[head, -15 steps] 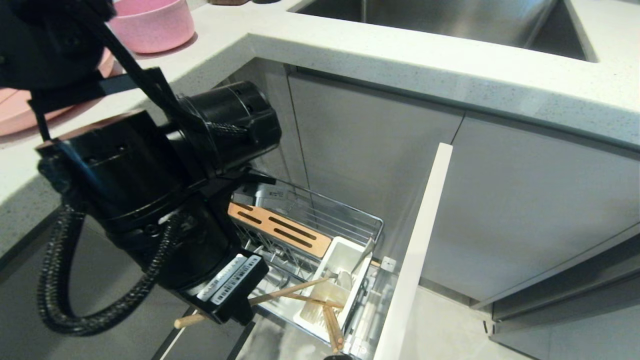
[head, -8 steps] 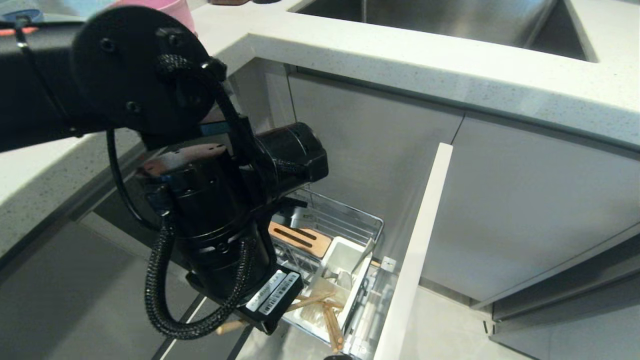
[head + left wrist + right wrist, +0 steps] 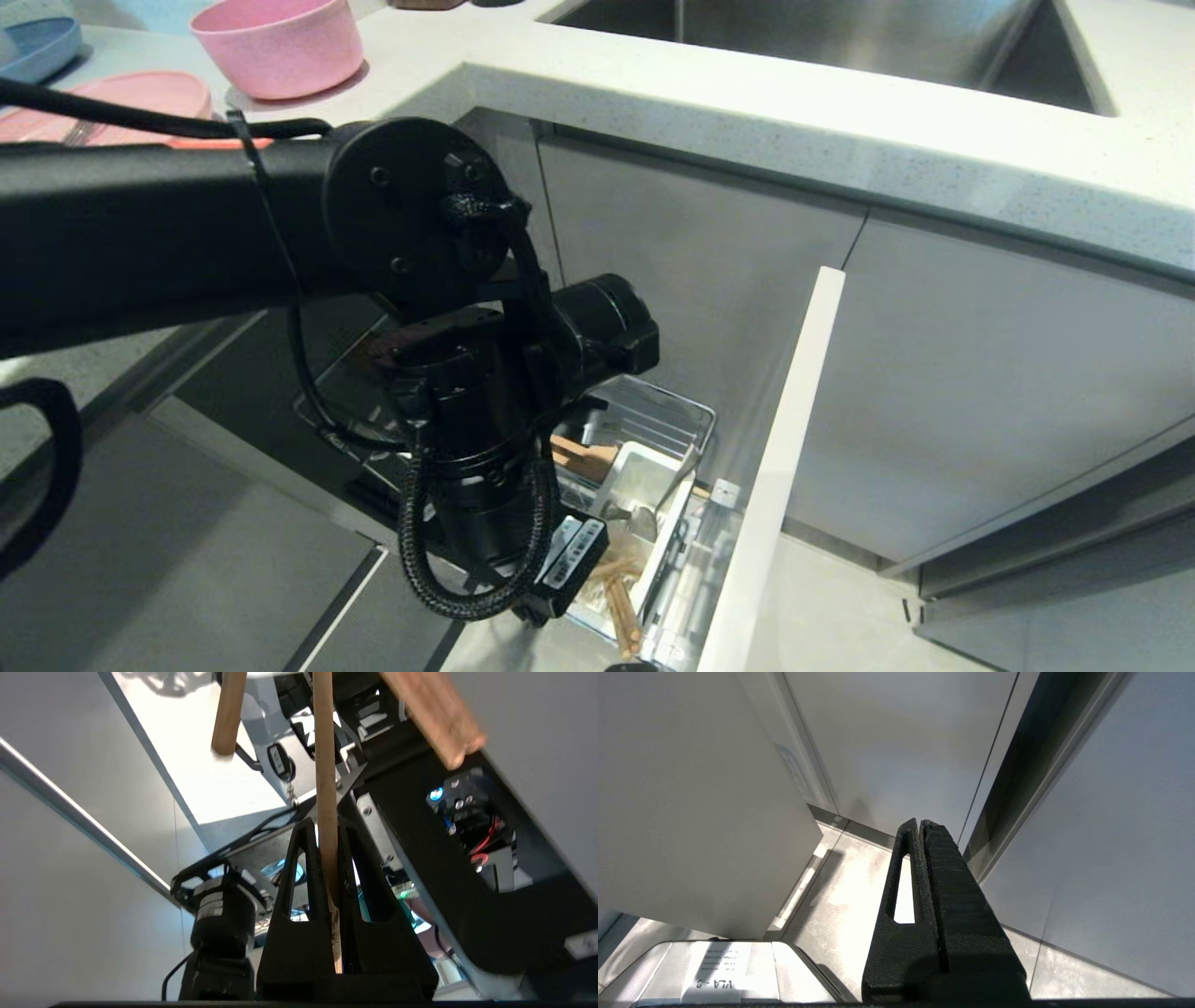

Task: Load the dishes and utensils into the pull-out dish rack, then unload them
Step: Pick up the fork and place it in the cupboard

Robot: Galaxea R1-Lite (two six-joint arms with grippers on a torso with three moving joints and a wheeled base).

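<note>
My left gripper (image 3: 325, 826) is shut on one light wooden chopstick (image 3: 325, 765), which runs straight out between the fingers. In the head view the left wrist hangs low over the pull-out dish rack (image 3: 693, 417) and hides the fingers. More chopsticks (image 3: 621, 611) lean out of the white caddy (image 3: 644, 471). Another chopstick end (image 3: 229, 714) shows close by in the left wrist view. The pink bowl (image 3: 277, 47) and pink plate (image 3: 117, 96) sit on the counter at the far left. I cannot pick out the fork for sure. My right gripper (image 3: 920, 823) is shut and empty, hanging above the floor.
The rack's white front panel (image 3: 780, 467) stands pulled out to the right of the basket. Its tan wooden board (image 3: 586, 457) peeks out behind my wrist. A blue plate (image 3: 37, 47) lies at the counter's far left, and the sink (image 3: 822, 37) is at the back.
My left arm has swung right and down over the rack with the chopstick, now close above the caddy. The bowl and plate on the counter have come into view behind it.
</note>
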